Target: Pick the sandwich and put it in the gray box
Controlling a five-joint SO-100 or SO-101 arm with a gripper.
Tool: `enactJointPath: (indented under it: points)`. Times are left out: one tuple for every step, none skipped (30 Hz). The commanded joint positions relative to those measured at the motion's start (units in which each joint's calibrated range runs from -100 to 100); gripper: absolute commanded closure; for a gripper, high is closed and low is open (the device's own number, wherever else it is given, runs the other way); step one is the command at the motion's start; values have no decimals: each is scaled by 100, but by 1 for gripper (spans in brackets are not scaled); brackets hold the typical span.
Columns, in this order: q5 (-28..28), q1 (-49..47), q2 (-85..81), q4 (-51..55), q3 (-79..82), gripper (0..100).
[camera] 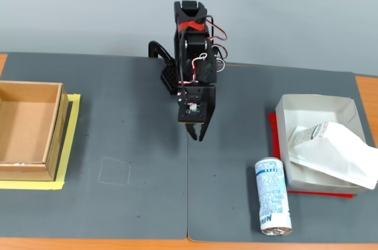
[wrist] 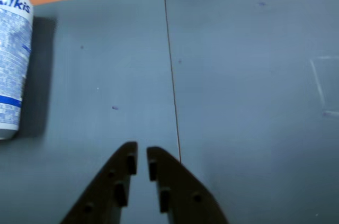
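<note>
The sandwich [camera: 331,149], a white wrapped package with a gray printed end, lies inside the gray box [camera: 313,105] at the right of the fixed view. Its wide end hangs over the box's front right wall. A red sheet shows under the box. My gripper [camera: 198,133] hangs point-down over the middle of the dark mats, well left of the box. In the wrist view the gripper [wrist: 142,152] shows two dark fingers with only a thin slit between them and nothing held. Sandwich and box are out of the wrist view.
A blue-and-white can [camera: 273,195] lies on its side just left of the gray box, also at the wrist view's left edge as the can [wrist: 13,60]. A deeper brown cardboard box [camera: 29,129] on a yellow sheet stands at the far left. Two gray mats [camera: 130,143] meet in a seam under the arm.
</note>
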Motion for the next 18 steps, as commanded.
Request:
enactJointPath:
  points:
    - [160, 25, -478, 13, 396, 98]
    - [186, 32, -597, 13, 513, 98]
    - [207, 62, -698, 13, 613, 98]
    - [212, 107, -775, 13, 712, 98]
    - [212, 137, -834, 13, 803, 98]
    - [212, 159, -876, 13, 884, 98]
    - [217, 181, -919, 13, 984, 98]
    - [217, 226, -944, 13, 1074, 98]
    - [217, 263, -970, 13, 1156, 98]
    - [217, 293, -987, 13, 1237, 98]
    - [217, 323, -995, 13, 1273, 98]
    - [217, 338, -995, 30, 1291, 98]
    - [217, 331, -1029, 91, 1291, 98]
    - [217, 308, -1037, 161, 1300, 98]
    - [207, 301, -1054, 152, 1337, 98]
    - [207, 293, -1063, 152, 1337, 98]
    - [207, 286, -1114, 161, 1346, 98]
    - [201, 278, -1190, 178, 1364, 98]
